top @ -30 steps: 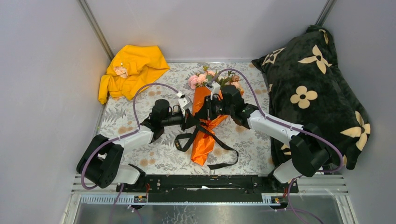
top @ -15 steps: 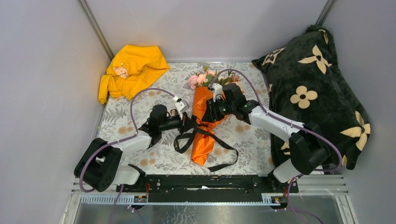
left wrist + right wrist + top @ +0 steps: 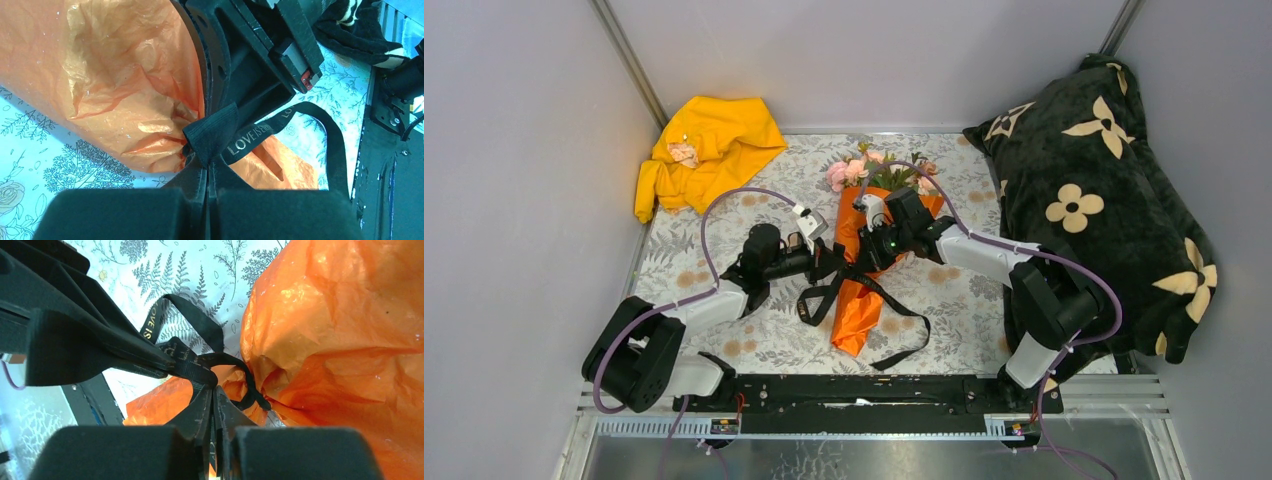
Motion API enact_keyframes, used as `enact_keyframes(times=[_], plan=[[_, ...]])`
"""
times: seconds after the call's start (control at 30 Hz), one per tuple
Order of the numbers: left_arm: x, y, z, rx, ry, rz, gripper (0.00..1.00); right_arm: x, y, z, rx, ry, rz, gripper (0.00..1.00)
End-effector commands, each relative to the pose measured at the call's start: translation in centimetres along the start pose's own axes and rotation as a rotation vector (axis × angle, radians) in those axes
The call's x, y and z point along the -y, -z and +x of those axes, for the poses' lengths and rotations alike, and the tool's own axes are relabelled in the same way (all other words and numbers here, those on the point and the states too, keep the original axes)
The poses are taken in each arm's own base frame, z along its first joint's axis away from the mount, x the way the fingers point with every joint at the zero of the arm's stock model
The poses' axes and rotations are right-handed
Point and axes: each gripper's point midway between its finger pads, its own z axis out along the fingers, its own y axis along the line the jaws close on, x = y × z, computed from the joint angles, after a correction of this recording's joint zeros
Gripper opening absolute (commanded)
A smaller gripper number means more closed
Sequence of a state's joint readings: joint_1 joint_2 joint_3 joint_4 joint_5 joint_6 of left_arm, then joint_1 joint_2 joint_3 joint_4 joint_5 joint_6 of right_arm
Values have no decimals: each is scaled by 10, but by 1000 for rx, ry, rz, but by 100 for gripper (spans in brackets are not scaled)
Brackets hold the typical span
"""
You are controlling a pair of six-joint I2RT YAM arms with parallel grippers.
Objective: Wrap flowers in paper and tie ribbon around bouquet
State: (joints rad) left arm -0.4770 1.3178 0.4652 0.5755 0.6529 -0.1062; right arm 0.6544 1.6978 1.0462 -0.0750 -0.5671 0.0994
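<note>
Left end effector point(image 3: 207, 172) pinches ribbon point(image 3: 250, 141) beside paper point(image 3: 115, 85).

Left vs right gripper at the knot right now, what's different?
The left gripper sits left of the bouquet, over the tablecloth; the right gripper sits above the paper. The left gripper points right and the right gripper points left, so they face each other. Shared: both are shut on the ribbon where it cinches the paper.

I see the paper point(image 3: 100, 90) as thin, creased and faintly glossy. The ribbon point(image 3: 250, 142) looks like matt woven cloth with shiny gold letters. The pillow point(image 3: 1104, 190) seems plush, and the bench point(image 3: 969, 310) cover is smooth printed cloth.
</note>
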Motion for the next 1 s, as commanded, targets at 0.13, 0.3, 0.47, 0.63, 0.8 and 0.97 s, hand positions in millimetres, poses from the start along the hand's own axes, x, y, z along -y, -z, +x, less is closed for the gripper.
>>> enact_keyframes(times=[0.13,0.3,0.47,0.63,0.8,0.97], plan=[[-10,-4,-11,54,-85,-34,0,-21,32,-35,138,89,23,0],[-17,-9,-4,46,-124,-40,0,-28,42,-24,143,44,20,5],[-14,-15,-3,40,-151,-9,0,-29,41,-12,143,15,11,10],[4,-24,16,10,-173,34,0,-27,37,-18,145,20,10,19],[-6,-26,15,22,-217,-29,0,-25,34,-17,136,27,13,17],[1,-29,13,31,-243,9,0,-23,33,-17,134,24,19,13]])
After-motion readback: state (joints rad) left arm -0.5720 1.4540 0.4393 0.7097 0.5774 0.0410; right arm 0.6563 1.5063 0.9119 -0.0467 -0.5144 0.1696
